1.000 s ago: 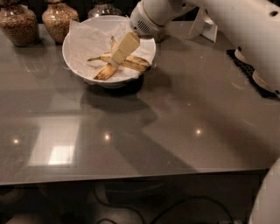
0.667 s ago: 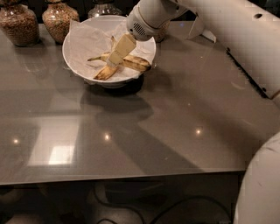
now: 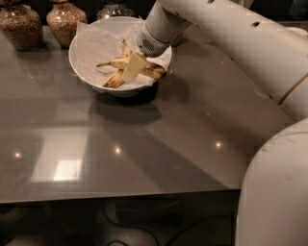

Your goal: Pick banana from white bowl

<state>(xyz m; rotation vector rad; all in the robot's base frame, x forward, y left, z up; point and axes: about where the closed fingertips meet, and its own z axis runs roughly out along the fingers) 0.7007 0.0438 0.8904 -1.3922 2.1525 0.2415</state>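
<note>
The white bowl (image 3: 75, 60), lined with crinkled white paper, stands at the back left of the grey table (image 3: 144, 144). Two bananas lie crossed inside it. The long yellow speckled banana (image 3: 109, 63) runs left to right, with its right end near the bowl's right rim. A shorter, browner piece (image 3: 115, 80) crosses it, pointing toward the front rim. My gripper (image 3: 134, 67) reaches down from the upper right and sits right on the crossing of the two bananas, hiding the middle of the long one. No sticker shows.
Two jars of brown contents (image 3: 19, 26) (image 3: 65, 21) and a dark glass jar (image 3: 113, 9) stand behind the bowl at the table's back edge. My white arm (image 3: 231, 38) spans the upper right, and its bulky lower part (image 3: 274, 192) fills the lower right corner.
My gripper has dropped lower into the bowl, from above the bananas down onto their crossing. The arm now fills more of the right side. The bananas and bowl have not shifted.
</note>
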